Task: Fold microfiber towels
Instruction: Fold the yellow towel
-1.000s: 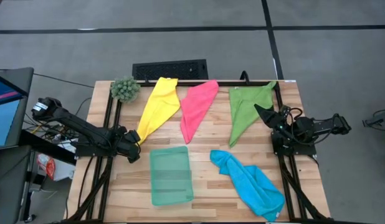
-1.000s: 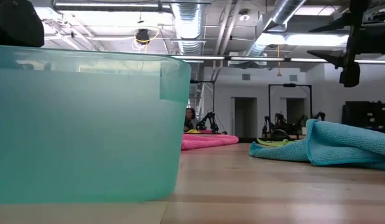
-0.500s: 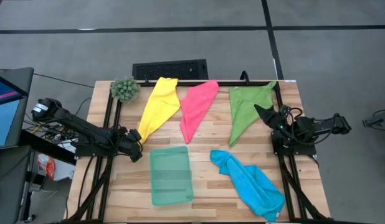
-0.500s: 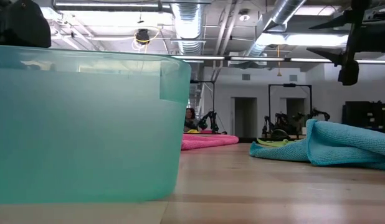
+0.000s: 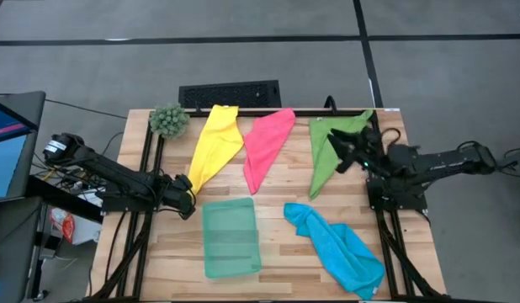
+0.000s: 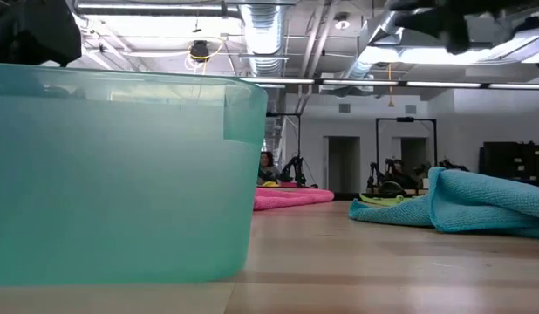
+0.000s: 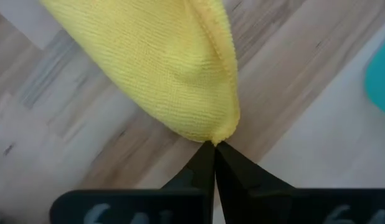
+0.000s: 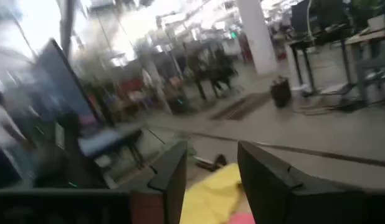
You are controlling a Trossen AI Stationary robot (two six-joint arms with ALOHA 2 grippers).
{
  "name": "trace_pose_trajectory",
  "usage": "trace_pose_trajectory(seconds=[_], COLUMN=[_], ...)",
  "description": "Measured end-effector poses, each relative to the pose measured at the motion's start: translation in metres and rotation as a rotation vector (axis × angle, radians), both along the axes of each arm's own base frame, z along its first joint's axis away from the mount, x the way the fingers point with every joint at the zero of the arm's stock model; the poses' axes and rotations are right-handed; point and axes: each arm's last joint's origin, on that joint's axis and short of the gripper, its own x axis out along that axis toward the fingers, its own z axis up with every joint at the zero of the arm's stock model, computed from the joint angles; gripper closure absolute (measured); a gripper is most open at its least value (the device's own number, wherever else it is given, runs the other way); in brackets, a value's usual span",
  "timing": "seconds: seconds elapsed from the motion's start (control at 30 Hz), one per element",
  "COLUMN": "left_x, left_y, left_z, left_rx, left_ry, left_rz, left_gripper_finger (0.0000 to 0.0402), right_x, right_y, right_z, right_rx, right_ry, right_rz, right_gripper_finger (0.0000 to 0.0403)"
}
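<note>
Left pincer closed, tips touching the near corner of the yellow towel on the slatted wood bench. Right pincer open, raised over the green towel. Pink towel between them; blue towel bunched nearer. Grey floor beyond.

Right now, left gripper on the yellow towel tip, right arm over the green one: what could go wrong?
1. The left gripper is shut on only the very tip of the yellow towel; that thin pinch may slip when pulled.
2. Dragging it toward the near edge could catch the teal tray close by.
3. The right gripper, open above the green towel, may bunch the cloth if it comes down off-corner.
</note>
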Motion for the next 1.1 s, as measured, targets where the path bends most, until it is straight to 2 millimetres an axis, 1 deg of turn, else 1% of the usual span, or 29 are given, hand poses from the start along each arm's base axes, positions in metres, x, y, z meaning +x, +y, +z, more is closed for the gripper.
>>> trace_pose_trajectory(seconds=[0.1,0.2,0.27,0.37,0.47,0.6,0.73,0.8,0.9,1.0,1.1], left_x=[0.000,0.001,0.001,0.001,0.002,0.002,0.002,0.002,0.002,0.002,0.002], left_y=[0.000,0.000,0.001,0.001,0.002,0.002,0.002,0.002,0.003,0.003,0.003], left_z=[0.000,0.001,0.001,0.001,0.002,0.002,0.002,0.002,0.002,0.003,0.003], left_rx=[0.001,0.012,0.025,0.044,0.067,0.080,0.081,0.083,0.097,0.109,0.116], left_ry=[-0.007,-0.015,-0.019,-0.027,-0.037,-0.037,-0.037,-0.037,-0.045,-0.050,-0.053], left_rz=[0.017,0.019,0.022,0.027,0.033,0.020,0.019,0.020,0.038,0.046,0.048], left_gripper_finger=[0.0401,0.0401,0.0401,0.0401,0.0401,0.0401,0.0401,0.0401,0.0401,0.0401,0.0401], right_x=[0.028,0.062,0.085,0.121,0.158,0.214,0.265,0.286,0.310,0.331,0.346], right_y=[-0.013,-0.037,-0.058,-0.091,-0.121,-0.147,-0.165,-0.172,-0.180,-0.180,-0.177], right_z=[0.018,0.023,0.021,0.016,0.007,-0.006,-0.025,-0.036,-0.052,-0.069,-0.086], right_rx=[-0.026,-0.012,0.002,0.027,0.013,-0.059,-0.075,-0.052,-0.011,0.030,0.042], right_ry=[0.151,0.302,0.368,0.406,0.462,0.521,0.601,0.644,0.704,0.762,0.857], right_rz=[0.044,0.147,0.239,0.377,0.458,0.536,0.570,0.582,0.601,0.610,0.538], right_gripper_finger=[0.0241,0.0240,0.0238,0.0235,0.0231,0.0227,0.0222,0.0219,0.0214,0.0209,0.0209])
